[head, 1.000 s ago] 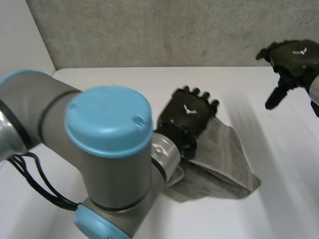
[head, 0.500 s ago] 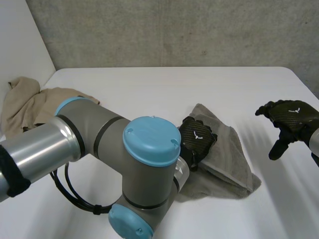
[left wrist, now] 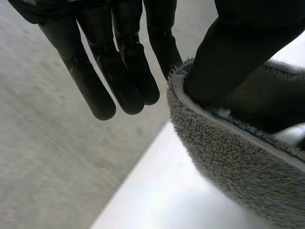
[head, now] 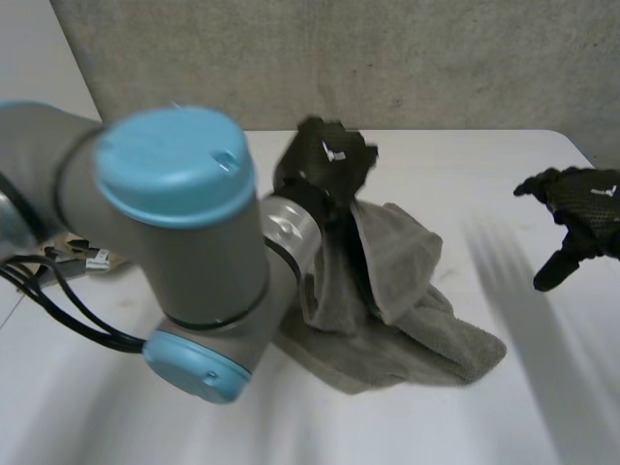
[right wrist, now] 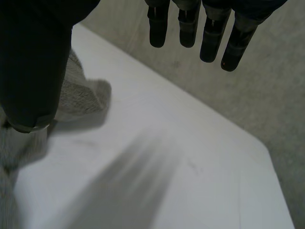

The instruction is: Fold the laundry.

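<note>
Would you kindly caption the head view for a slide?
Left hand pinches an edge of the grey terry towel, raised above the white table; right hand hovers open beside it.

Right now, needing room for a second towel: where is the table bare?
Bare table lies between the towel and the right hand, and along the far wall. Crowded around the left hand, which pinches the towel.
</note>
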Motion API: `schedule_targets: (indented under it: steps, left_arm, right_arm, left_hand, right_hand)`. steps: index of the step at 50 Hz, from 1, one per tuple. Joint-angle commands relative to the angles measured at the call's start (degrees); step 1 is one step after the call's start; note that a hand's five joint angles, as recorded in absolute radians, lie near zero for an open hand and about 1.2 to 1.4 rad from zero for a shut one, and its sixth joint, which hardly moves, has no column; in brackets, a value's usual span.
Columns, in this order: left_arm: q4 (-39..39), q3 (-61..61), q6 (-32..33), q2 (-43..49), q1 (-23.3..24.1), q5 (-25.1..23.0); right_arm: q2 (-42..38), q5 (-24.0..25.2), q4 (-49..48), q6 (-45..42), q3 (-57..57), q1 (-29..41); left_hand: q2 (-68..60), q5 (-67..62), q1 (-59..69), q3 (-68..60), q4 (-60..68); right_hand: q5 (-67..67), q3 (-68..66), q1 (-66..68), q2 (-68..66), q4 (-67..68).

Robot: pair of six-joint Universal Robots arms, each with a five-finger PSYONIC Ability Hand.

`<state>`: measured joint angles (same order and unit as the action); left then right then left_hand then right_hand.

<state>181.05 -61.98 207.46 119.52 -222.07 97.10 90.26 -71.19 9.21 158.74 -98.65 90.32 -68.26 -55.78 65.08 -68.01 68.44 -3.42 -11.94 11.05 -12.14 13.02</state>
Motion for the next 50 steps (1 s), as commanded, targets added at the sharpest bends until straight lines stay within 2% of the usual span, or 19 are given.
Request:
schedule_targets:
  steps: [1,11,15,19,26,30,34,38,39,44,45,48,50]
  left_arm:
    - [0.53,-0.95,0.06,-7.97,-4.68,0.11]
    - [0.27,-9.37,0.14,-15.01,-16.28,-0.16]
    - [0.62,-14.64,-0.21,-16.76,-18.83,-0.6]
    - [0.71,-17.12,-0.65,-17.56,-20.16,-1.21]
    - [2.2,-14.67,-0.82,-17.83,-19.19,-1.48]
    - [5.45,-10.19,-1.26,-17.56,-17.0,-1.39]
    - [7.83,-4.48,-1.79,-13.71,-11.38,-1.48]
    - [8.8,1.41,-1.97,-5.54,-4.18,-1.3]
    - [8.8,3.34,-2.05,-2.22,-0.94,-1.3]
    - [8.45,4.67,-4.95,3.61,6.11,-1.21]
    - [8.27,4.5,-6.09,4.05,7.17,-1.21]
    - [7.57,2.48,-10.13,4.41,10.6,-1.56]
    - [6.61,-0.23,-10.84,3.45,11.48,-1.56]
  right_arm:
    - [2.29,0.09,-0.42,2.1,0.3,0.83]
    - [-2.19,0.09,-0.5,1.93,0.38,3.99]
    - [-4.2,0.09,-0.59,1.84,0.56,6.88]
    - [-6.67,0.0,-0.42,1.75,0.91,11.27]
    - [-7.56,-1.14,-0.59,1.75,0.91,17.78]
    - [-7.21,-2.01,-1.03,1.84,1.0,18.05]
    - [-5.81,-5.6,-2.96,1.84,1.44,17.26]
    - [-3.52,-10.27,-5.85,1.66,2.05,15.6]
    - [-3.16,-10.8,-6.3,1.66,2.23,14.98]
    - [-2.63,-11.95,-7.18,0.17,3.02,10.33]
    - [-2.46,-12.04,-7.18,-0.09,3.19,9.62]
    - [-2.28,-11.69,-7.1,-0.27,4.16,7.16]
    - [-2.28,-11.34,-6.75,-0.27,4.86,6.37]
  left_hand:
    - [-11.74,-14.22,14.92,-11.99,11.56]
    - [-11.74,-14.22,14.92,-11.99,11.56]
    - [-11.74,-14.22,14.92,-11.99,11.56]
    - [-11.74,-14.22,14.92,-11.99,11.56]
    - [-11.74,-14.22,14.92,-11.99,11.56]
    - [-11.74,-14.22,14.92,-11.99,11.56]
    - [-11.74,-14.22,14.92,-11.99,11.56]
    - [-11.74,-14.22,14.92,-11.99,11.56]
    - [-11.74,-14.22,14.92,-11.99,11.56]
    - [-11.43,-13.91,14.61,-11.68,11.25]
    - [-6.26,-8.75,9.45,-6.52,6.09]
    - [37.38,34.89,-34.2,37.13,-37.56]
    - [58.26,55.78,-55.08,58.01,-58.44]
  right_hand:
    - [3.42,1.94,-1.05,2.14,-3.02]
    - [3.42,1.94,-1.05,2.14,-3.02]
    - [3.42,1.94,-1.05,2.14,-3.02]
    - [3.42,1.94,-1.05,2.14,-3.02]
    - [3.42,1.94,-1.05,2.14,-3.02]
    - [3.42,1.94,-1.05,2.14,-3.02]
    - [3.42,1.94,-1.05,2.14,-3.02]
    - [3.42,1.94,-1.05,2.14,-3.02]
    - [3.42,1.94,-1.05,2.14,-3.02]
    - [3.42,1.94,-1.05,2.14,-3.02]
    - [3.42,1.94,-1.05,2.14,-3.02]
    - [3.42,1.94,-1.05,2.14,-3.02]
    - [3.42,1.94,-1.05,2.14,-3.02]
